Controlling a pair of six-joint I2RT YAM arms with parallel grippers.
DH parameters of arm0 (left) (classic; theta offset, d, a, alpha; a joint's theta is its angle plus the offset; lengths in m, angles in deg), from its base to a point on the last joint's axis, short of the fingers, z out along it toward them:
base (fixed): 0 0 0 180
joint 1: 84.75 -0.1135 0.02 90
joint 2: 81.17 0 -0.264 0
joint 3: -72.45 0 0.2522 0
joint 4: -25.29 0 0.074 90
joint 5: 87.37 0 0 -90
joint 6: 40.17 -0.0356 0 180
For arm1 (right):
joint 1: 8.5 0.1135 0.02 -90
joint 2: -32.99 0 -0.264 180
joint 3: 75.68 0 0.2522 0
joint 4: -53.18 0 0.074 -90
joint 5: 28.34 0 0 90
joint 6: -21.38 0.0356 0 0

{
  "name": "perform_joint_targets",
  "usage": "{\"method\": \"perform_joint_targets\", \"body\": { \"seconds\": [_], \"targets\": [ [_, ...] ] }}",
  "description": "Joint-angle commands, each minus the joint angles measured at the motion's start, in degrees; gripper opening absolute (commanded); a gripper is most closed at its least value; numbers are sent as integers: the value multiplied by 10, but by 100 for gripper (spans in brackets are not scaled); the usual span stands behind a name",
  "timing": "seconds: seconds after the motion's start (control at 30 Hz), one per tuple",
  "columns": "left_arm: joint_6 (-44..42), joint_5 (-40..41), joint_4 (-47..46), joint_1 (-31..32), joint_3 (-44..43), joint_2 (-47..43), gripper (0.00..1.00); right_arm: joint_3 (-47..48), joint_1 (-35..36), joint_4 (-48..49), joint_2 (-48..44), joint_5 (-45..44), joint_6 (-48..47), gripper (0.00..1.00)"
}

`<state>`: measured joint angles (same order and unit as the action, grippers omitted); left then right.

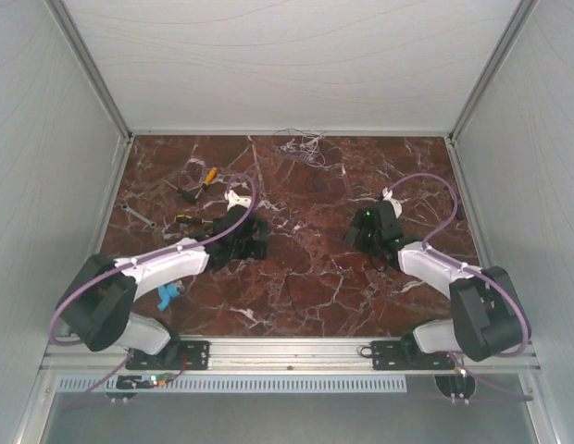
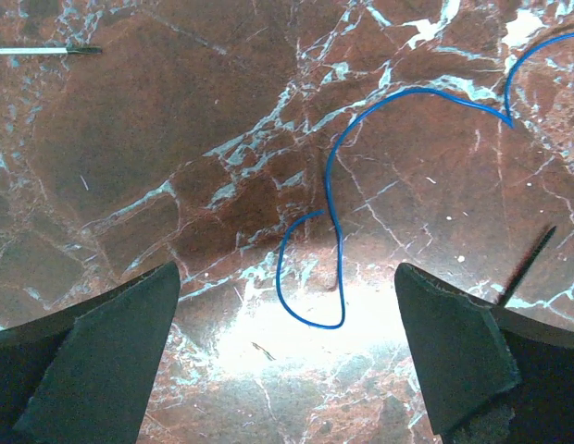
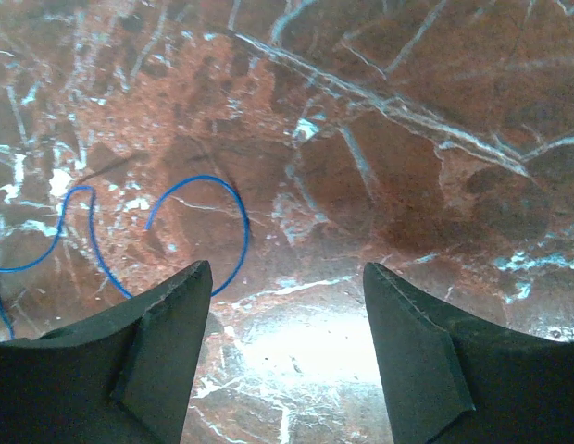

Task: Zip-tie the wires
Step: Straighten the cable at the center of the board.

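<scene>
1. Two tools hang low over the dark red marble desk (image 1: 305, 287), both about midway between its near and far edges. The left tool (image 1: 252, 242) is nearer the left edge and the right tool (image 1: 357, 235) nearer the right edge, well apart from each other.
2. In the left wrist view, the left tool's fingers (image 2: 102, 361) stand wide apart, with bare desk showing between them.
3. The right tool's fingers (image 3: 139, 361) are spread the same way and clamp nothing.
4. The wires (image 1: 301, 145) lie in a loose pale tangle at the far edge of the desk, about halfway along it and well apart from both tools.
5. A thin blue wire (image 2: 333, 185) curls across the desk ahead of the left tool, and its lower loop lies between that tool's fingers. The right wrist view shows blue arcs to the left, just ahead of its left finger.
6. A thin, straight black strip, probably the zip tie (image 2: 530, 264), lies on the desk just beside one finger of the left tool. Its lower end is hidden behind that finger.
7. Toward the left edge lie an orange-handled screwdriver (image 1: 206, 178) and a small grey wrench (image 1: 139, 217).
8. A small blue object (image 1: 168, 294) sits beside the left arm, toward the near-left corner.
</scene>
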<state>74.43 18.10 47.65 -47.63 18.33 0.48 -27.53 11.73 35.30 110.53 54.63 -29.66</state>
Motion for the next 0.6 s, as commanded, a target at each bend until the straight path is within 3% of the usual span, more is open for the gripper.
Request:
{"method": "perform_joint_targets", "body": {
  "seconds": [0.0,0.4,0.57],
  "targets": [
    [-15,-15,-12,0,-18,-25,100,28,13,6,-26,6,-21,64],
    [-41,9,154,0,-133,-145,100,116,51,-9,-23,-34,-65,63],
    [-116,70,213,-1,-176,-194,100,184,50,-11,16,-40,-75,63]
  ]
}}
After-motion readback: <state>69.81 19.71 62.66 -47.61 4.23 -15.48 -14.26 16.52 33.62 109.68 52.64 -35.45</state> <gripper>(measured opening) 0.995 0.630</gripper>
